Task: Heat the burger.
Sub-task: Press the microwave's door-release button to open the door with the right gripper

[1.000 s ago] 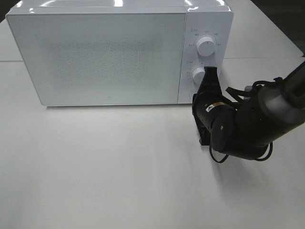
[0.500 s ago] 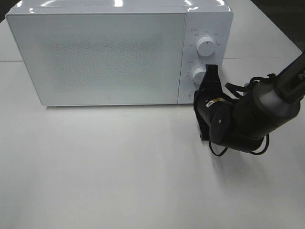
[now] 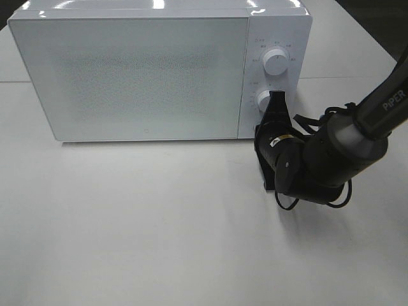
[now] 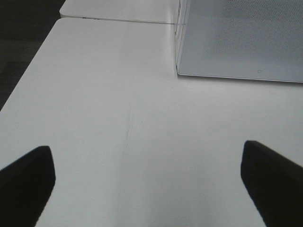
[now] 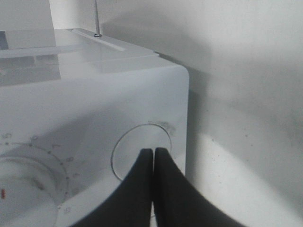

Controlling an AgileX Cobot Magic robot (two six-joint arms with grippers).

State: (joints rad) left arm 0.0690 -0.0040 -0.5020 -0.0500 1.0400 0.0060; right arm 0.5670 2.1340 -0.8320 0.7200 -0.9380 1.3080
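Observation:
The burger is not in view. The white microwave (image 3: 146, 76) stands at the back with its door shut; part of its door also shows in the left wrist view (image 4: 241, 42). My right gripper (image 3: 273, 108) is shut and empty. In the right wrist view its closed tips (image 5: 152, 152) rest at the round button (image 5: 137, 153) on the control panel, beside the lower dial (image 5: 23, 189). My left gripper (image 4: 147, 189) is open and empty, low over the bare table, off to the left of the microwave.
Two white dials, an upper one (image 3: 276, 62) and a lower one (image 3: 264, 99), sit on the microwave's right panel. The black right arm (image 3: 325, 159) lies low over the white table (image 3: 146, 223) in front of the panel. A table seam (image 4: 118, 20) runs behind the microwave.
My right gripper and forearm have shifted slightly left, closer to the control panel. The microwave door stays shut.

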